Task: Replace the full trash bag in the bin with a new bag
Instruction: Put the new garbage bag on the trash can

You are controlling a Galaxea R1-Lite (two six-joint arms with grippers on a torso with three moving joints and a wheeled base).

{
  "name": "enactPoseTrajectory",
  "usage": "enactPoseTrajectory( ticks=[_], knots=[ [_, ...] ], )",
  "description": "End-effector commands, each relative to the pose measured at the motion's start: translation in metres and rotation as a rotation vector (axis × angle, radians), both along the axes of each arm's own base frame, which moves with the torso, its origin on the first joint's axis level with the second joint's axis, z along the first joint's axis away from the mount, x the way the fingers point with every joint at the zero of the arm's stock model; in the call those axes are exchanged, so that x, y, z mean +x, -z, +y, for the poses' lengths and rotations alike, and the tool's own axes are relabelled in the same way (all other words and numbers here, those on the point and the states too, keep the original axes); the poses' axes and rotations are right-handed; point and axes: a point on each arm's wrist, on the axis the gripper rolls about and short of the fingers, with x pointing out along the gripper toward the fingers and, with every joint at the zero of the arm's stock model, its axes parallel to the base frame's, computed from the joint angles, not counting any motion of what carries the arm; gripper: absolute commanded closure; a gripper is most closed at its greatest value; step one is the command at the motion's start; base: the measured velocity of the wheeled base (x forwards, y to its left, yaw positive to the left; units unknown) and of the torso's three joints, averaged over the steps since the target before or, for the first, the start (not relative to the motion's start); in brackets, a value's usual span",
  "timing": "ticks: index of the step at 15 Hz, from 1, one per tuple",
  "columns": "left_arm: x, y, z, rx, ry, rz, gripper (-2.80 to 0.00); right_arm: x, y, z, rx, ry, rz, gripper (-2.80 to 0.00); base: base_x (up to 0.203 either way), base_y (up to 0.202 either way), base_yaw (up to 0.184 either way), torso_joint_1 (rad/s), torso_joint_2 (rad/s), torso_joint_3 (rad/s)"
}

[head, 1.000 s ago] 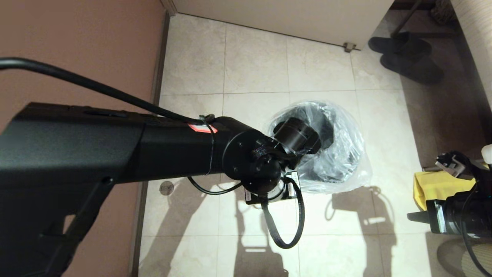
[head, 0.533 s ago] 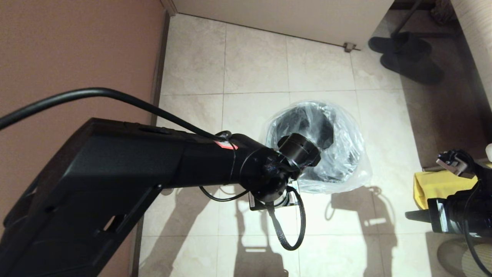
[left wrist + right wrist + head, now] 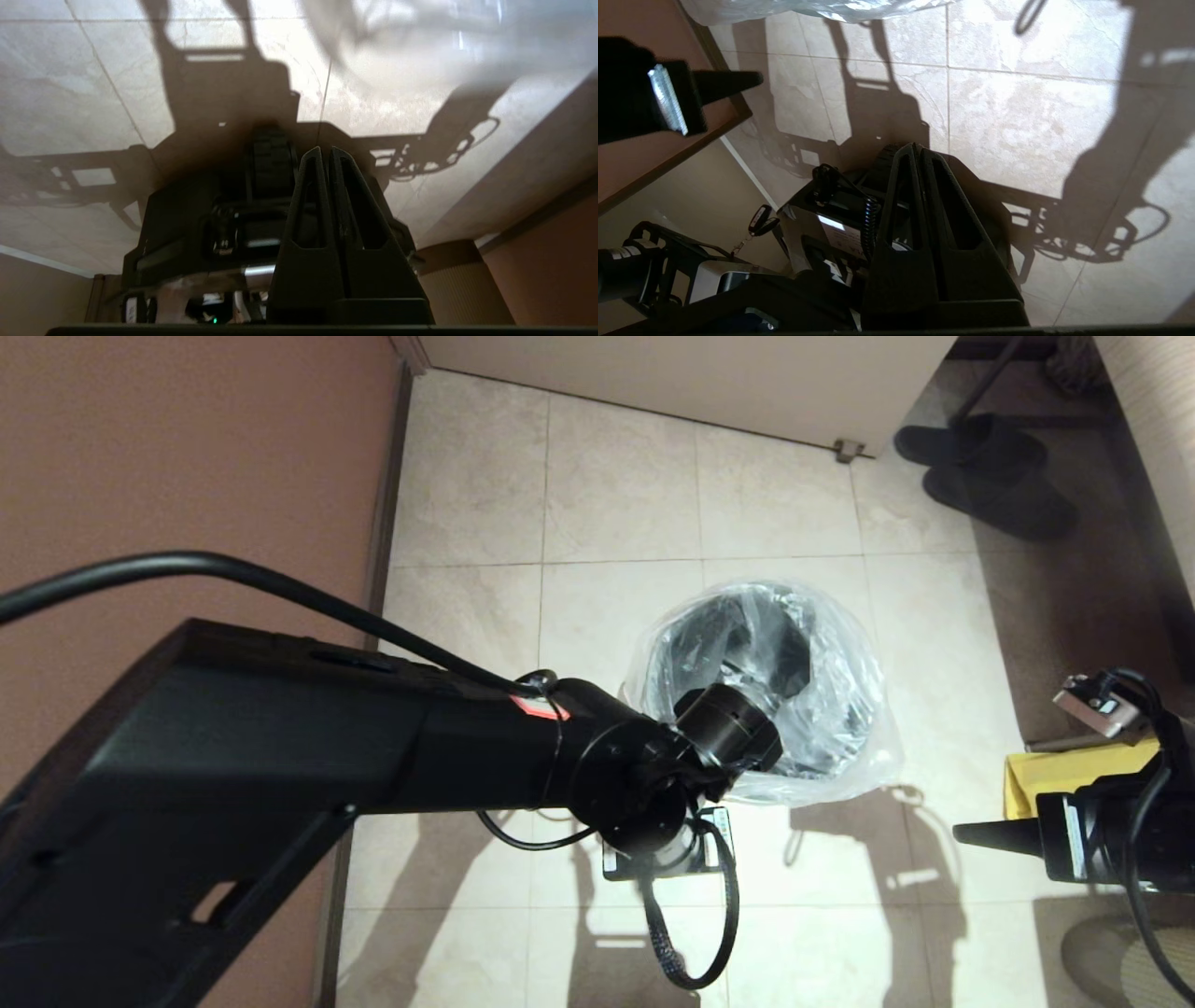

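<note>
The bin (image 3: 714, 635) stands on the tiled floor, dark inside. The new bag (image 3: 845, 737), clear and crinkly, lies over its mouth and hangs down its sides. My left arm reaches across in front of it, and its wrist covers the bin's near rim. The left gripper (image 3: 325, 151) is shut and empty, hidden under the wrist in the head view; it points at the floor and my base. My right gripper (image 3: 966, 832), also shut and empty (image 3: 916, 147), hovers to the right of the bin, apart from it. A bag edge (image 3: 822, 7) shows in the right wrist view.
An opaque yellow bag (image 3: 1074, 775) lies on the floor at the right, behind the right arm. Dark slippers (image 3: 990, 476) sit at the far right. A brown wall (image 3: 187, 476) runs along the left and a pale door (image 3: 700, 373) closes the back.
The left wrist has drawn back from over the bin's mouth toward me and dropped lower. The right gripper has shifted a little to the left. The bag stays on the bin.
</note>
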Motion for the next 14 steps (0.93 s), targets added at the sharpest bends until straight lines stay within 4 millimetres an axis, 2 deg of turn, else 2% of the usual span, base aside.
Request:
enactPoseTrajectory(
  ticks=[1, 5, 8, 10, 14],
  knots=[
    [-0.017, -0.026, 0.014, -0.036, 0.013, -0.021, 0.0, 0.016, 0.012, 0.007, 0.004, -0.029, 0.021, 0.0, 0.0, 0.0, 0.0, 0.0, 0.0, 0.0],
    [-0.06, -0.07, 0.066, -0.068, 0.037, -0.012, 0.0, 0.061, 0.027, 0.045, 0.019, -0.133, -0.097, 0.0, 0.0, 0.0, 0.0, 0.0, 0.0, 0.0],
    [-0.089, -0.076, 0.118, -0.051, 0.033, 0.004, 0.0, 0.083, 0.022, 0.065, 0.019, -0.16, -0.143, 0.0, 0.0, 0.0, 0.0, 0.0, 0.0, 0.0],
    [-0.091, -0.079, 0.154, -0.054, -0.008, -0.032, 0.0, 0.086, 0.025, 0.079, -0.003, -0.171, -0.147, 0.0, 0.0, 0.0, 0.0, 0.0, 0.0, 0.0],
    [-0.088, -0.092, 0.199, -0.101, -0.142, -0.129, 0.0, 0.1, 0.038, 0.101, -0.062, -0.19, -0.137, 0.0, 0.0, 0.0, 0.0, 0.0, 0.0, 0.0]
  ],
)
